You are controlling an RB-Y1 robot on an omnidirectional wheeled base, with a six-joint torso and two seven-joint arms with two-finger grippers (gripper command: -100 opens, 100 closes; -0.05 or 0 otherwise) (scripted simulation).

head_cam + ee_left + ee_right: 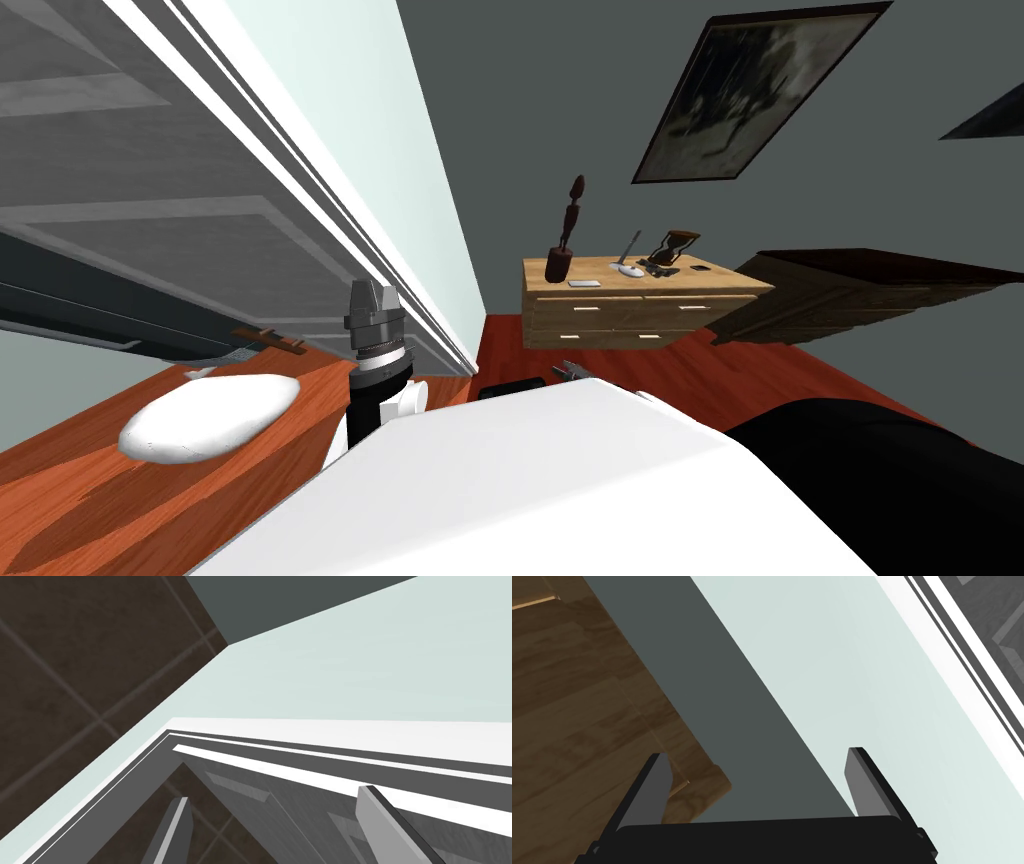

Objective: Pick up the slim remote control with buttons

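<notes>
Right gripper (758,752) is holding its two fingers (869,786) wide apart, with nothing between them. A wooden furniture corner (587,701) is showing behind one finger. A dark grey wall (712,701) is meeting a pale wall (837,666) beyond.

A light wooden chest of drawers (640,318) stands against a dark grey wall (560,120) under a framed picture (745,95), a dark wooden cabinet (850,290) beside it, on a red-brown wooden floor (770,385); a pale wall (400,170) and a white-framed grey panelled door (120,200) run alongside
</notes>
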